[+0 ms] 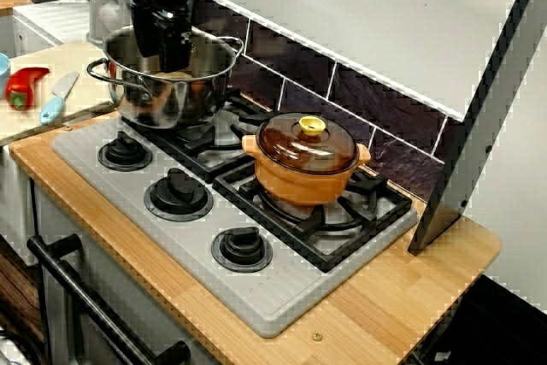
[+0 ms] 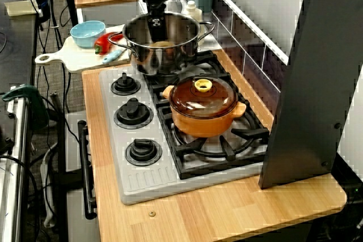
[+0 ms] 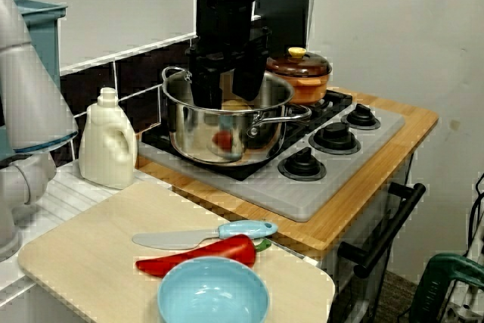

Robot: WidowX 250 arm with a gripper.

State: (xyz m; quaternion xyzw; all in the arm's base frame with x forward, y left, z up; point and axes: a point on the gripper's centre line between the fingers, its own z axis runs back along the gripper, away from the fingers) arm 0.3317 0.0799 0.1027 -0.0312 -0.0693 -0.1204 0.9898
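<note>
Hanging down inside the steel pot (image 3: pixel 204 138) on the stove (image 3: pixel 318 196), the black gripper (image 3: pixel 227 97) had its jaws set apart either side of a pale tan object (image 3: pixel 236 104); whether they touched it could not be told. An orange lidded pot (image 3: pixel 302 77) sat just beside the steel pot. On the steel pot's other side, a cutting board (image 3: pixel 83 262) carried a red pepper (image 3: pixel 197 256), knife (image 3: pixel 204 235) and blue bowl (image 3: pixel 213 293).

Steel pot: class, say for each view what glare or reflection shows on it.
Front-corner view: pale streaks on the steel pot wall. View from above: bright glare along its rim. View from the cutting board: its wall mirrors a red patch.
</note>
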